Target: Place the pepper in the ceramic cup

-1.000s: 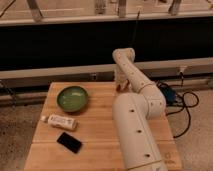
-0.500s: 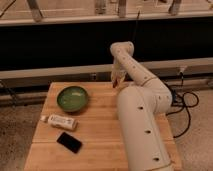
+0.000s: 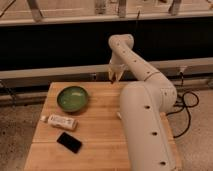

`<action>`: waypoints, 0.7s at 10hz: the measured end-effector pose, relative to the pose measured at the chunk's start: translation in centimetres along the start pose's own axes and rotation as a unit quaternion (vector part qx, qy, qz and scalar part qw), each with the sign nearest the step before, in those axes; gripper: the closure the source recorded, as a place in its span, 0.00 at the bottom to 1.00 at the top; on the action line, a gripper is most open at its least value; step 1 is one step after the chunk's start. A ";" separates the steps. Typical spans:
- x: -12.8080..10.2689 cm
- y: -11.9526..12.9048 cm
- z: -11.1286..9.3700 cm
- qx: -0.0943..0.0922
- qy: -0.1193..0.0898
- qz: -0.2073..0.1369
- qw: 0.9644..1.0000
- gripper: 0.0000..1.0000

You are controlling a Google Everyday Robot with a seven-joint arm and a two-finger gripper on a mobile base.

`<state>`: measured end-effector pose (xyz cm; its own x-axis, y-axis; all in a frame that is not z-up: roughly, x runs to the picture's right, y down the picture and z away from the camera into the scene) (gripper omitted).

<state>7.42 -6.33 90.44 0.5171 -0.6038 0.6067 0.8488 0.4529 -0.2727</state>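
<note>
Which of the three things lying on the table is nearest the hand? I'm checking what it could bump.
The green bowl. It sits at the far left of the table, closest to the hand at the back edge; the white tube and black phone lie nearer the front.

gripper (image 3: 115,76) over table's (image 3: 102,145) far edge, green bowl (image 3: 73,98), tube (image 3: 60,121), phone (image 3: 69,142) crowding left

Claw (image 3: 116,76) over wooden table (image 3: 100,137); green bowl (image 3: 73,98); white tube (image 3: 60,121); black phone (image 3: 69,142)
</note>
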 end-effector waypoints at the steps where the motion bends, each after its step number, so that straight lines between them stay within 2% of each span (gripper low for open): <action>1: -0.1 -0.1 -1.0 0.004 -0.002 -0.010 1.000 1.00; 4: -0.4 0.1 -4.0 0.019 -0.012 -0.048 0.999 0.98; 6: -0.6 0.7 -4.7 0.014 -0.009 -0.039 0.999 0.86; 7: -0.7 0.9 -4.4 0.014 -0.007 -0.033 0.999 0.85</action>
<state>8.36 -8.41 86.46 0.4580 -0.6241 0.6330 0.8778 0.4300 -0.2111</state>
